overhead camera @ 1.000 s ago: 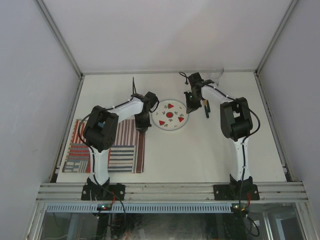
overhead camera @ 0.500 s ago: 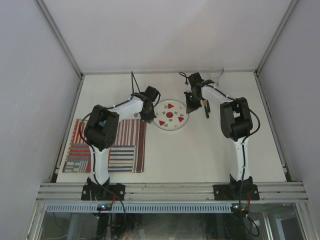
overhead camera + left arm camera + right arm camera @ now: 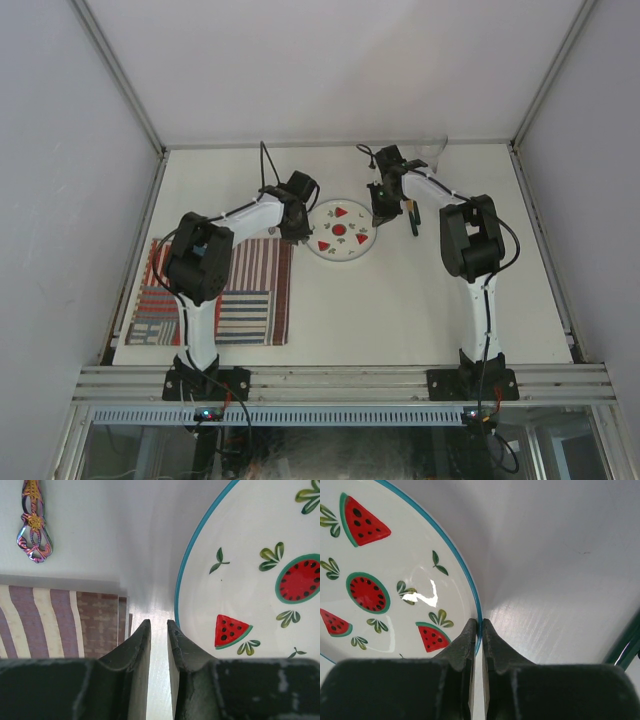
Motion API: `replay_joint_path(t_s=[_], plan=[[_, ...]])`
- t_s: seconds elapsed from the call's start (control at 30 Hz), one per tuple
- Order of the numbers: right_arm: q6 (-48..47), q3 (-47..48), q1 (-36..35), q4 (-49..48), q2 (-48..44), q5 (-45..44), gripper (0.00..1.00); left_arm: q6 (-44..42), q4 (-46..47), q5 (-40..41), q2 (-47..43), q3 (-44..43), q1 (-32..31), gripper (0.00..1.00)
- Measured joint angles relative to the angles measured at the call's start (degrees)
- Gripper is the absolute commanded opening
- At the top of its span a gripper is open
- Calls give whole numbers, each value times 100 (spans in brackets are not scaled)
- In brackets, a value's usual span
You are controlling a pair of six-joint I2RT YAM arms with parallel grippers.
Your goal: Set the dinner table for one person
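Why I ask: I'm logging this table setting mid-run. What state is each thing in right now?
left tool: slightly open, empty, beside the plate's rim.
right tool: shut, tips at the plate's rim.
plate: flat on the dinner table, empty, off the placemat.
placemat: spread flat, bare where visible.
iridescent utensil handle: lying flat on the bare tabletop, off the placemat.

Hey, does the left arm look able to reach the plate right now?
Probably yes. The left gripper sits right beside the rim of the plate, jaws slightly apart, with only bare table between them.
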State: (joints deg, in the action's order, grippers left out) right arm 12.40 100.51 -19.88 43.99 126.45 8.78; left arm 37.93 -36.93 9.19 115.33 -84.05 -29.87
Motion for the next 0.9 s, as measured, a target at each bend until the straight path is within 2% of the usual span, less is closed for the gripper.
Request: replay_joint_path(t_s=[0.17,0.47,0.9], plan=[[2,-50,-42,-50,-2,-87,22,0,74,-61,7,4,-2,24],[0,-105,-129,-87,-4,-208,33,0,127,-107,-28,4,-9,24],[31,-131,-138,-96,-4,-122,26,118,428,-525,-186,-273,-98,23]])
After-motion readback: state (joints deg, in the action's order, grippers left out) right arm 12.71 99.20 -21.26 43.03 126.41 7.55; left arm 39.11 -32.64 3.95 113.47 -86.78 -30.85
